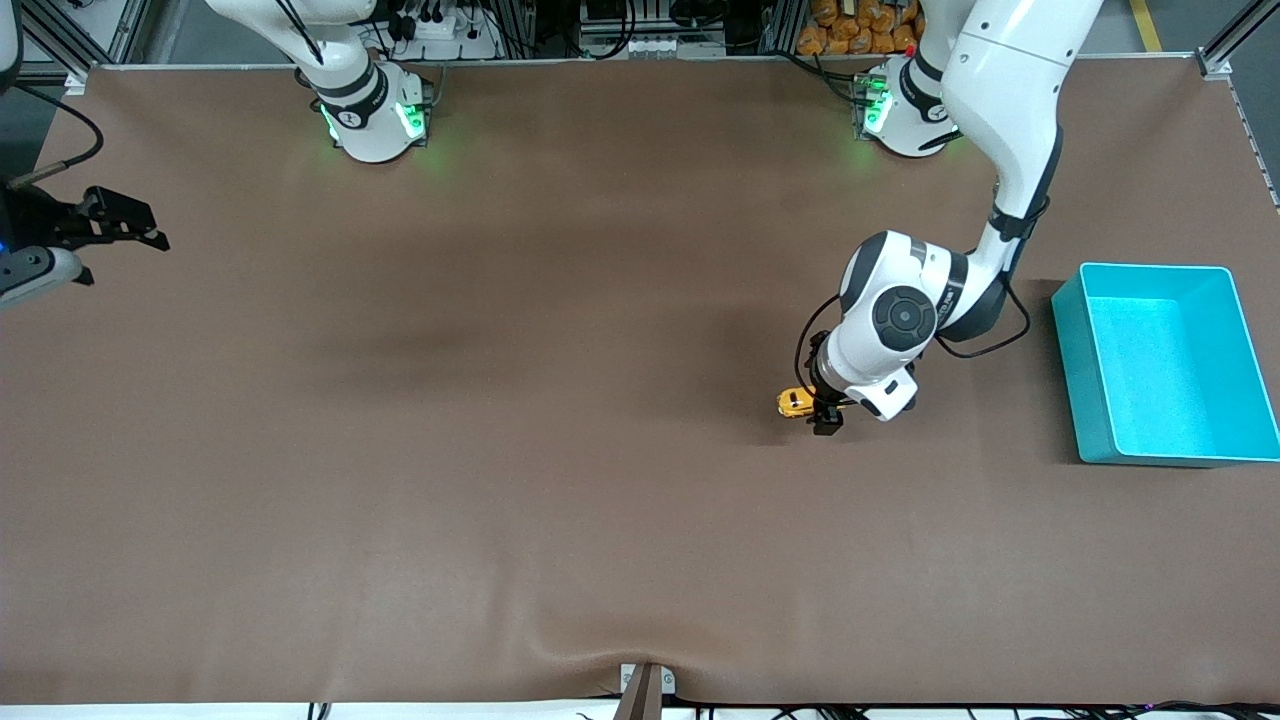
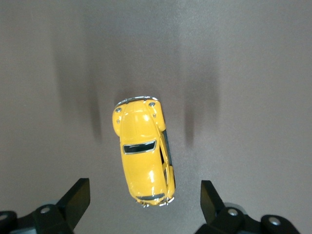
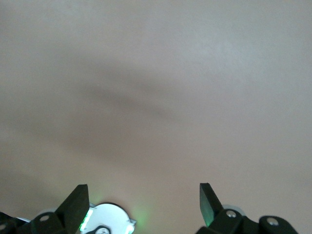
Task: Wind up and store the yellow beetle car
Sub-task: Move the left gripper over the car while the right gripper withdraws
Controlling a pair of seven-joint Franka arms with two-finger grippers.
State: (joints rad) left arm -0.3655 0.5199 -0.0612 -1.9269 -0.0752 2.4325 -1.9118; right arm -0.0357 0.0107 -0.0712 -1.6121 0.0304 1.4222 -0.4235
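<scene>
The yellow beetle car (image 1: 792, 401) stands on the brown table mat, toward the left arm's end and beside the turquoise bin (image 1: 1150, 268). My left gripper (image 1: 826, 418) hangs low right over it and hides part of it in the front view. In the left wrist view the car (image 2: 144, 153) lies lengthwise with one end between the fingers of my left gripper (image 2: 145, 200). The gripper is open and its fingers stand well apart from the car's sides. My right gripper (image 1: 158, 230) waits open over the right arm's end of the table, holding nothing.
The turquoise bin holds nothing and sits by the table edge at the left arm's end. The right wrist view shows my open right gripper (image 3: 144, 202) over bare mat, with the right arm's green-lit base (image 3: 105, 219) beneath. A mat fold (image 1: 645, 665) rises at the near edge.
</scene>
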